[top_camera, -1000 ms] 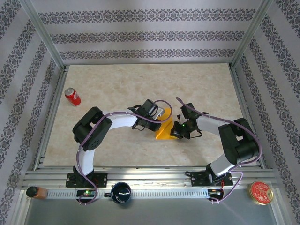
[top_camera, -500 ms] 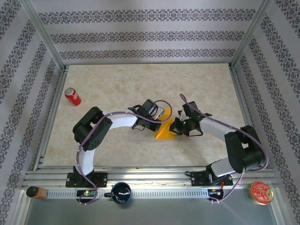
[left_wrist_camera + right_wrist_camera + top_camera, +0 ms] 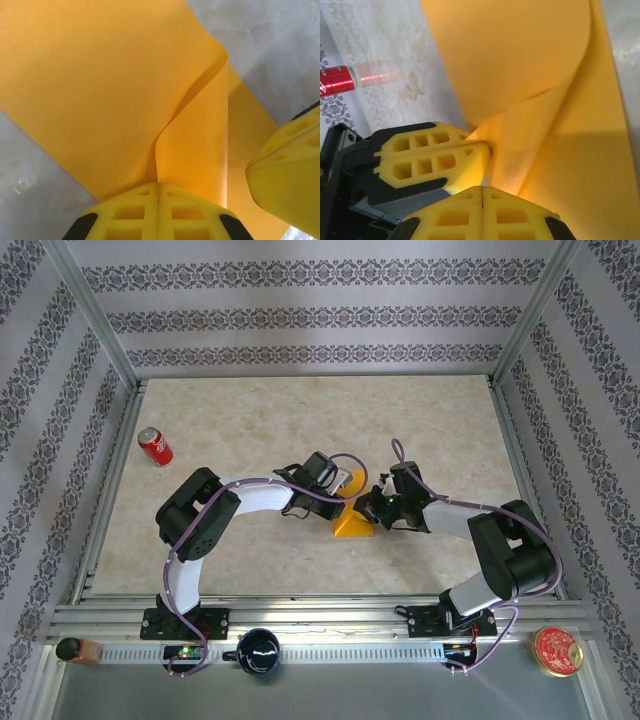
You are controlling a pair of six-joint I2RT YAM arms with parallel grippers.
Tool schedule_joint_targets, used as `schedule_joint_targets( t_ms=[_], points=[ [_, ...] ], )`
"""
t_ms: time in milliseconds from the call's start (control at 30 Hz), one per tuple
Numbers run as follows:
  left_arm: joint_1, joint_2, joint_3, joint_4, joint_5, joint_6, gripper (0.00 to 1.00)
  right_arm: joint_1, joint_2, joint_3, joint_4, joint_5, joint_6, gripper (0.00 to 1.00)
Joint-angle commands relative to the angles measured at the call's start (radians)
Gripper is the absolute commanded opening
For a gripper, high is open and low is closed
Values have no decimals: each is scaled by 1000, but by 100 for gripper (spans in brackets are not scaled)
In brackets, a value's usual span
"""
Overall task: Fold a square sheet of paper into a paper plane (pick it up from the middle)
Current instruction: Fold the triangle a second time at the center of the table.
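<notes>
Paper [image 3: 353,525] edge clamped by left tool [image 3: 158,187].

Orange-yellow paper [image 3: 353,523] — folded, seemingly mid-table

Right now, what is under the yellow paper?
The pale table shows around the paper, which lies on it. The left gripper pinches up a fold. Anything beneath the flat sheet is covered.
</notes>
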Motion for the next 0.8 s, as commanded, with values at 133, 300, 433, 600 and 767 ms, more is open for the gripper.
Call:
schedule_joint_targets(
  t_ms=[133, 300, 433, 600, 767],
  points=[
    [11, 40, -15, -17, 2, -12, 5, 32, 79, 38, 77, -14, 42, 2],
    [11, 40, -20, -16, 3, -12, 5, 30, 108, 14, 105, -14, 42, 2],
    [10, 40, -22, -18, 3, -9, 5, 18, 128, -22, 117, 1, 32, 2],
    [10, 40, -21, -20, 0, -6, 5, 9, 144, -54, 138, 7, 36, 2],
    [11, 40, -19, -26, -2, -6, 5, 7, 91, -51, 111, 8, 34, 3]
  ],
)
